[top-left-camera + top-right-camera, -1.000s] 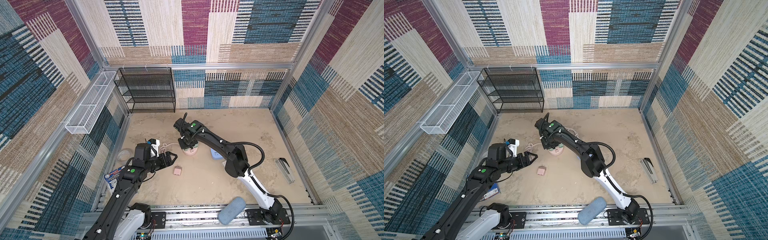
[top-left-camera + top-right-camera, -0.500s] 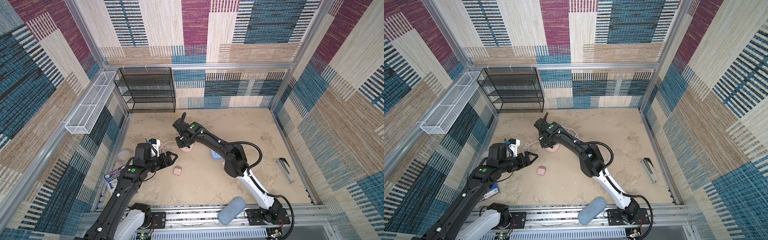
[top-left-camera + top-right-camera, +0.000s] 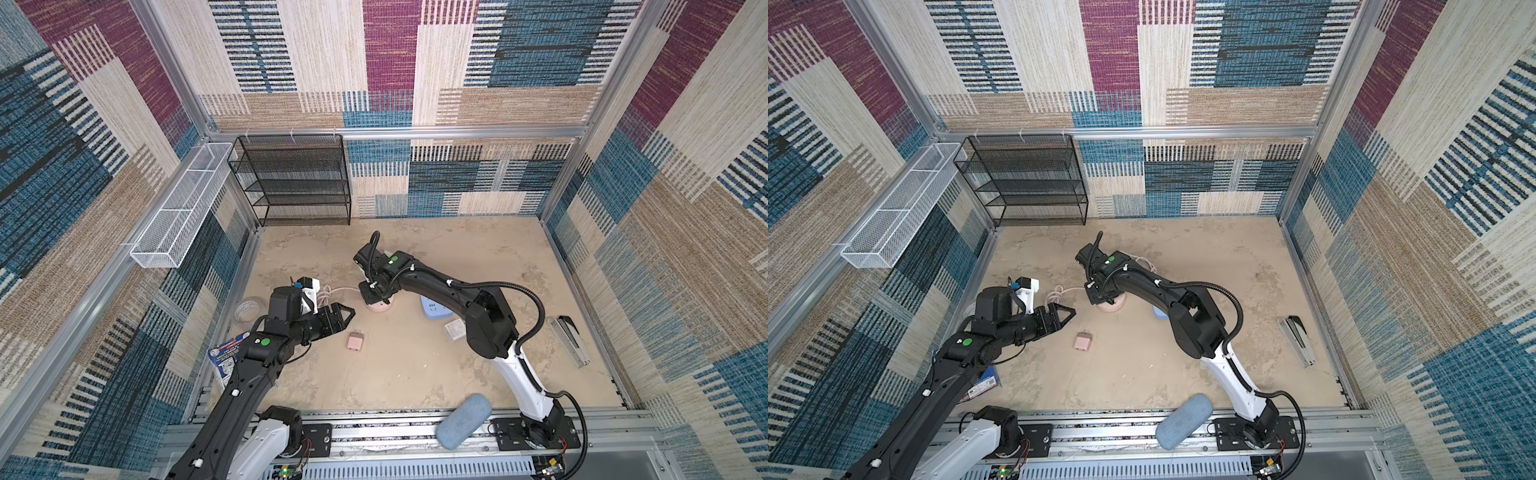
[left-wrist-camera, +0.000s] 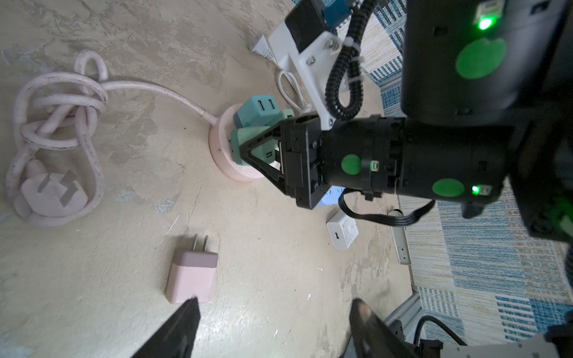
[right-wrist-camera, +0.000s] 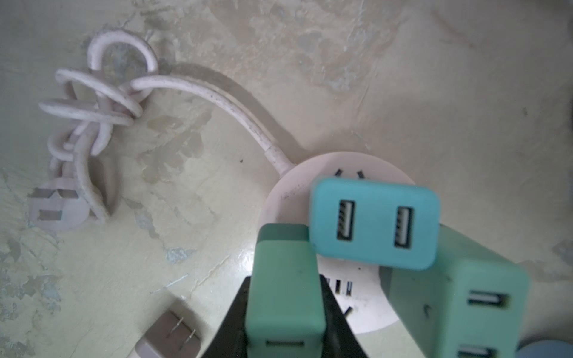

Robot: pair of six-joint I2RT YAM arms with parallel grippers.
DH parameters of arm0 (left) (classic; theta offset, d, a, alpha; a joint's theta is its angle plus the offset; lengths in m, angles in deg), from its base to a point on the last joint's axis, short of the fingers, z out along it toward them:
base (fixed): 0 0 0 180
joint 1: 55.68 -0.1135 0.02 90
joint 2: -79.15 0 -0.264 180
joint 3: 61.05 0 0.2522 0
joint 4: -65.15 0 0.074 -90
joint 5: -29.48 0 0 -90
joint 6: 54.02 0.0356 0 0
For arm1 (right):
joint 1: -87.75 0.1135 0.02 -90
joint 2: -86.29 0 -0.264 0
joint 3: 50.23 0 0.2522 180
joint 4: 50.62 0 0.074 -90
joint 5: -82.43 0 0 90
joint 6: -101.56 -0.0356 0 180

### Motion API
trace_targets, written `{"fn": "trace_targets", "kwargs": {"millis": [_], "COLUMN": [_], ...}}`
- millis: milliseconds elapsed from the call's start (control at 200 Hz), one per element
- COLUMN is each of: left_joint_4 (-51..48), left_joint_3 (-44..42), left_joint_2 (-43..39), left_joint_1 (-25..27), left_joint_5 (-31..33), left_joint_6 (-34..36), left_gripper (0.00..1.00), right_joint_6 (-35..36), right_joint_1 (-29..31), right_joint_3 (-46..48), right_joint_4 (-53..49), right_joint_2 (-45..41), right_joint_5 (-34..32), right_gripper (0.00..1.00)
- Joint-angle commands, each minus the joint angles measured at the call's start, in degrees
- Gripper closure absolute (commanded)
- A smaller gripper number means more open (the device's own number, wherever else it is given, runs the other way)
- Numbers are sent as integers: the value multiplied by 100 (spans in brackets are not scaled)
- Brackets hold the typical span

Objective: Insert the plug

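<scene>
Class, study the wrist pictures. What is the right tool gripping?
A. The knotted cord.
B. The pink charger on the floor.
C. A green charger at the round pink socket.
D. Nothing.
C: in the right wrist view the right tool is closed on a green charger at the socket; the pink charger lies free.

dark-green USB charger plug (image 5: 285,288): gripped on both sides, port end facing away from the hub, prongs hidden, at the edge of round pink socket hub (image 5: 288,192). Hub lies flat on the worktop, left of centre, free slots showing beside the plug.
</scene>
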Motion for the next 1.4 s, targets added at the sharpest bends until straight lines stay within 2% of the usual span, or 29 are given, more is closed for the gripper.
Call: {"fn": "trace_targets", "kwargs": {"millis": [0, 215, 346, 611, 1007, 1237, 1337, 1397], "left_joint_4": [66, 65, 92, 136, 163, 136, 149, 136], "left_joint_3": [7, -30, -44, -44, -114, -74, -75, -77], "left_joint_2": [-38, -124, -136, -113, -108, -94, -99, -100], "left_joint_1": [-4, -4, -4, -4, -4, -4, -4, -4], "left_joint_5": [-14, 3, 4, -41, -74, -26, -32, -31], "left_joint_6": [-65, -70, -71, -81, -90, -70, -76, -80], "left_gripper": [19, 19, 19, 19, 20, 20, 20, 20], "right_joint_6": [-127, -325, -434, -354, 16, -176, -246, -312], "right_joint_1": [74, 218, 230, 235, 236, 236, 244, 253], "right_joint_3": [615, 1745, 1976, 1411, 515, 293, 374, 361], "right_joint_4": [-1776, -1848, -2024, -2324, -2328, -2322, -2295, -2271], "right_joint_2": [-102, -893, -1151, -782, 696, 476, 229, 85], "right_joint_5": [125, 124, 112, 84, 566, 419, 346, 235], "right_gripper": [100, 100, 100, 100, 100, 100, 84, 71]}}
